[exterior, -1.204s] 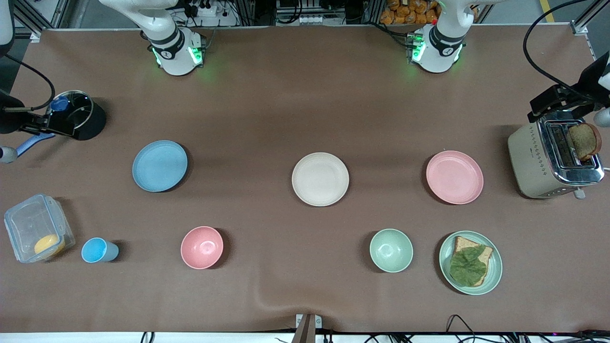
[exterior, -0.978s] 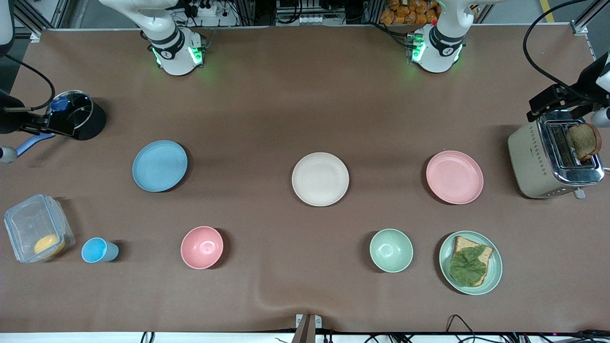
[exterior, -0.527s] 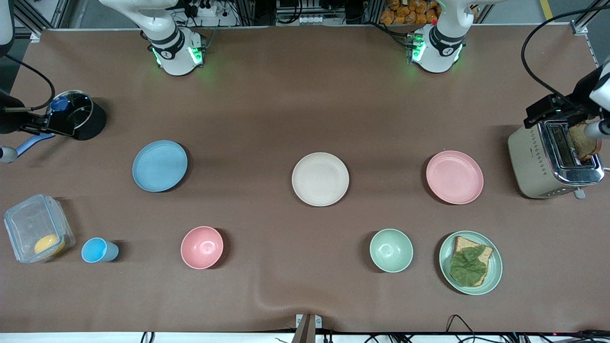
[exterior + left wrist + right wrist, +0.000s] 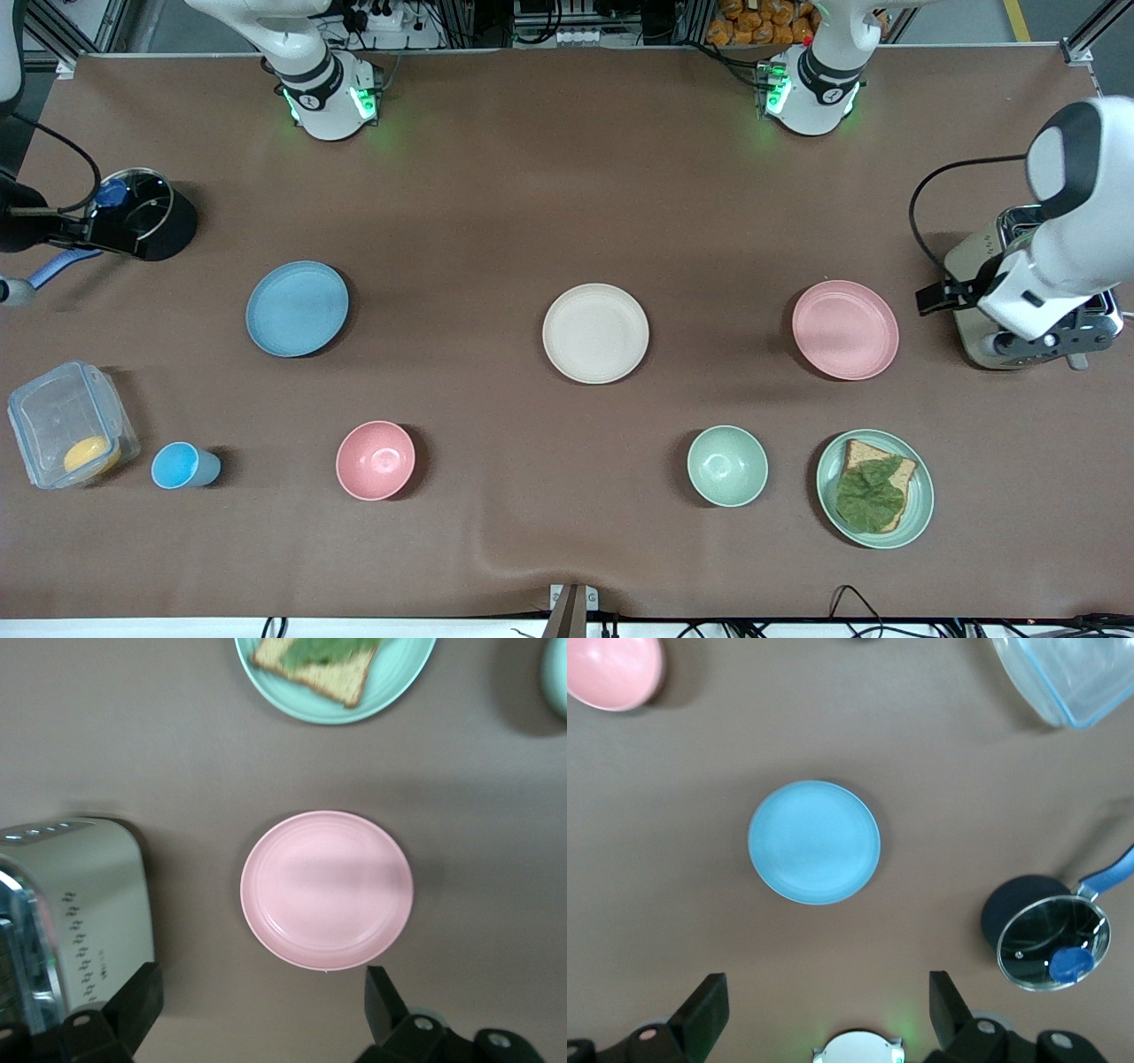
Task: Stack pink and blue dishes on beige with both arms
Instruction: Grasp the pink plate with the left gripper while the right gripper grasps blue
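We hold our left gripper [image 4: 257, 1010] high in the air with its fingers spread wide, the wrist angled downward. Our right gripper [image 4: 824, 1010] hangs high too, fingers [image 4: 704, 1005] equally wide apart, pointing down.

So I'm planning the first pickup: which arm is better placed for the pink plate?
Left. Its open gripper hangs by the toaster, beside the pink plate; the right gripper is open at the blue plate's end.

pale pink plate [image 4: 845, 330], light blue plate [image 4: 297, 308], cream-beige plate [image 4: 595, 333]
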Controlling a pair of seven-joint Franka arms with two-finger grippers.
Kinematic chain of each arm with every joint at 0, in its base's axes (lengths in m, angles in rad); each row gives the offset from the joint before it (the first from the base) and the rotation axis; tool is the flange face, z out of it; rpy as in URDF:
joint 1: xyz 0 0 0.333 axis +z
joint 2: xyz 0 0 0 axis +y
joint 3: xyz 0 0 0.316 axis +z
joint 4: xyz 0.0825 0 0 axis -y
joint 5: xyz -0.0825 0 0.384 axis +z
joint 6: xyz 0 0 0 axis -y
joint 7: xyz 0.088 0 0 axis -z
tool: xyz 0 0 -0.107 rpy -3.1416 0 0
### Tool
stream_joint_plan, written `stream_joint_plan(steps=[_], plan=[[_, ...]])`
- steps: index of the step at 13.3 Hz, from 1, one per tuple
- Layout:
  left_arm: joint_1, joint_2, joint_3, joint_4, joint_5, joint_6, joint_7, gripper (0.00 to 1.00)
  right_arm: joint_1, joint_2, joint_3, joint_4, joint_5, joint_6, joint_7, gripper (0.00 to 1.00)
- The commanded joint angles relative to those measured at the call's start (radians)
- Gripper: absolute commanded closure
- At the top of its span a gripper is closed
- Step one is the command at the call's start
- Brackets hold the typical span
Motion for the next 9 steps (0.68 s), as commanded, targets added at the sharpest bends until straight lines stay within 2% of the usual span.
stream_joint_plan(steps=[1, 3, 6, 9], plan=[[0.028, 0.071, -0.007, -0.018, 0.028, 0.059, -0.031, 0.0, -0.043, 0.044, 0.016, -0.061, -0.012, 0.059, -0.004, 0.0], [0.079, 0.121, -0.01, -0.022, 0.025, 0.137, -0.015, 0.0, -0.081, 0.041, 0.016, -0.157, 0.021, 0.159, -0.03, 0.0], [0.11, 0.197, -0.01, -0.022, -0.043, 0.153, -0.018, 0.0, -0.147, 0.04, 0.016, -0.35, 0.087, 0.378, -0.175, 0.0], [0.124, 0.262, -0.01, -0.018, -0.07, 0.167, -0.011, 0.0, -0.155, 0.059, 0.016, -0.518, 0.132, 0.569, -0.24, 0.0]])
